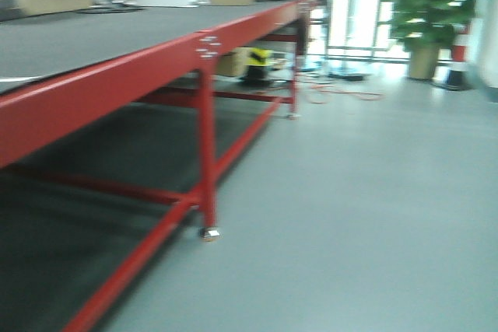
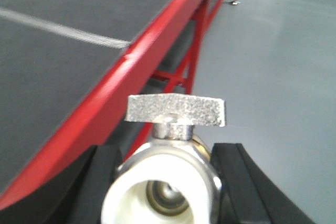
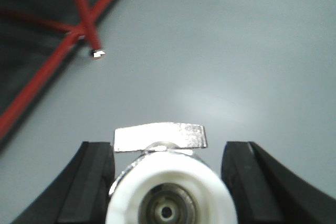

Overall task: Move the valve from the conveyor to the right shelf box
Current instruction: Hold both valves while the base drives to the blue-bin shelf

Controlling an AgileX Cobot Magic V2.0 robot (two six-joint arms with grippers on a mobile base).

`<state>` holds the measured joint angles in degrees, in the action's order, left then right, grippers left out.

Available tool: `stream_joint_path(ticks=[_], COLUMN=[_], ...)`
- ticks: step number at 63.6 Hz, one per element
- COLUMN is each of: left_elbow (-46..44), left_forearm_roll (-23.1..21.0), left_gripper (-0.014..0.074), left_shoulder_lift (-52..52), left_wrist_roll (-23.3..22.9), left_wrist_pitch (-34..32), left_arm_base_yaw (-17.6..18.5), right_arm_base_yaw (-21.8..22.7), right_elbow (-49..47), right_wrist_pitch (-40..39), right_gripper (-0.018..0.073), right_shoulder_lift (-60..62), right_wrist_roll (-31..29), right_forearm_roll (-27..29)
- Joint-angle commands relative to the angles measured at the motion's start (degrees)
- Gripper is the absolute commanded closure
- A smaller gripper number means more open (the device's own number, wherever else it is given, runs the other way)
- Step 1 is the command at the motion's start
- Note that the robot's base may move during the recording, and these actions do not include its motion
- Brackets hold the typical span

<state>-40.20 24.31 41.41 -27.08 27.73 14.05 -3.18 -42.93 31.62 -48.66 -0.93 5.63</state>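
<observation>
The conveyor (image 1: 93, 36) is a dark grey belt with a glossy red edge (image 1: 117, 83) and red legs, running along the left. It also shows in the left wrist view (image 2: 52, 51). My left gripper (image 2: 167, 150) is shut on a silver valve (image 2: 168, 182) with a flat handle, held beside the conveyor's red edge over the floor. My right gripper (image 3: 168, 148) is shut on a second silver valve (image 3: 168, 187), held above the grey floor. Neither gripper shows in the front view. No shelf box is in view.
A red conveyor leg with a metal foot (image 3: 98, 53) stands to the upper left of the right gripper. At the far end are a potted plant (image 1: 428, 5), a traffic cone (image 1: 459, 60), a yellow-black object (image 1: 258, 64) and orange cable (image 1: 342, 95) on the floor.
</observation>
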Motion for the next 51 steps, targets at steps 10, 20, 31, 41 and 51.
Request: stream_joint_path(ticks=[10,20,31,41,51], left_elbow=[-0.29,-0.29,-0.29,-0.29,-0.29], left_forearm_roll=[0.39,0.39,0.39,0.39,0.39], left_gripper=[0.0707,0.0707,0.0707,0.0707,0.0707], left_shoulder_lift=[-0.42,-0.42,-0.42,-0.42,-0.42], left_wrist_roll=[-0.51,-0.51,-0.51,-0.51,-0.51], left_wrist_pitch=[-2.72,-2.72,-2.72,-2.72,-2.72], left_arm_base_yaw=[-0.13,-0.13,-0.13,-0.13,-0.13], right_arm_base_yaw=[0.09,0.09,0.09,0.09,0.09], right_elbow=[-0.59,-0.59,-0.59,-0.59,-0.59], right_wrist_pitch=[-3.84,-3.84,-3.84,-3.84,-3.84], right_gripper=[0.0721,0.0721,0.0721,0.0721,0.0721], right_shoulder_lift=[0.68,0.68,0.68,0.68,0.68], right_wrist_roll=[-0.14,-0.14,-0.14,-0.14,-0.14], right_forearm_roll=[-0.34,-0.34,-0.34,-0.34,-0.34])
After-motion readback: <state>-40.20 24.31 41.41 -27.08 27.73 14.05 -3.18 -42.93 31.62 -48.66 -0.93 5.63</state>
